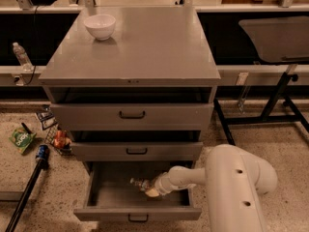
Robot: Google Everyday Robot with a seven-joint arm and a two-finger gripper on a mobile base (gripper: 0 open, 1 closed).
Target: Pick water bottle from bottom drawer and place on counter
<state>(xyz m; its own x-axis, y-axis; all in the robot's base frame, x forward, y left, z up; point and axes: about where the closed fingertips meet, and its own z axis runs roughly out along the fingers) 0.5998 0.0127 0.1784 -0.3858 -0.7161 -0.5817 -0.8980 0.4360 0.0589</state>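
Pincer point(150, 191) is down inside the open bottom drawer point(106, 212), right at the water bottle point(139, 182) lying mid-drawer. It's closed on it. Arm point(193, 175) reaches in low from the right, likely to clear the middle drawer point(96, 151). Table point(145, 47) placement not yet done.

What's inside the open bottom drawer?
The bottom drawer holds the water bottle, lying mid-drawer, with the gripper at one end, hiding it. The drawer's back lies under the middle drawer, unseen.
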